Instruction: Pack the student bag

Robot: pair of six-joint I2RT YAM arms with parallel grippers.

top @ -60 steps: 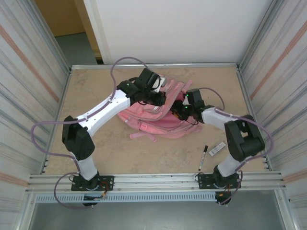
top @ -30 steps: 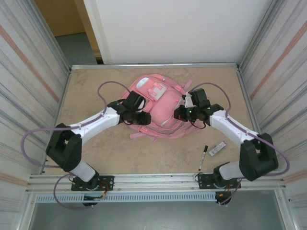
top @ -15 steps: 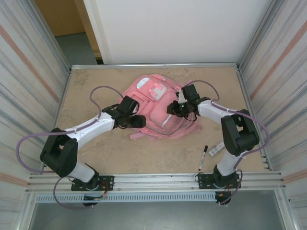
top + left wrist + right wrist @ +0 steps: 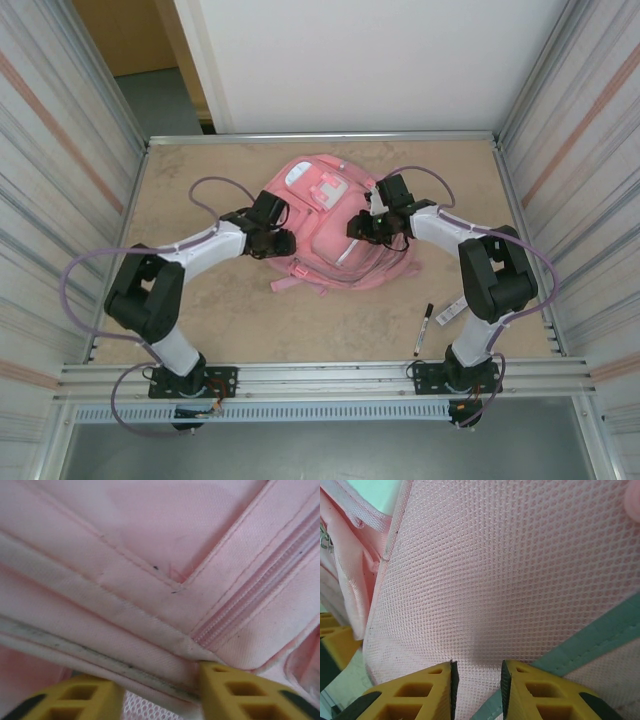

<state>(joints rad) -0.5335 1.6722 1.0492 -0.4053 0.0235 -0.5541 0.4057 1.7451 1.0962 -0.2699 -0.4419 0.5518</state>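
Note:
The student bag (image 4: 330, 225), a large pink backpack, lies flat in the middle of the table with its white patch (image 4: 297, 176) facing up. My left gripper (image 4: 283, 241) is at the bag's left edge. In the left wrist view its yellow fingers (image 4: 240, 692) are closing on a folded seam of the pink fabric (image 4: 150, 650), with white mesh below. My right gripper (image 4: 362, 228) rests over the bag's right side. The right wrist view has its jaws (image 4: 476, 680) a little apart, empty, just short of pink mesh fabric (image 4: 495, 580) crossed by a green strip (image 4: 590, 640).
A black marker (image 4: 424, 328) and a small white item (image 4: 452, 310) lie near the right arm's base. Pink straps (image 4: 292, 282) trail from the bag toward the near edge. Ribbed metal walls close in the table on both sides.
The bag, lifted and folded two seconds ago, now lies flat. My left gripper came down to the bag's left edge and is now closing on the seam. The right gripper barely moved and narrowed.

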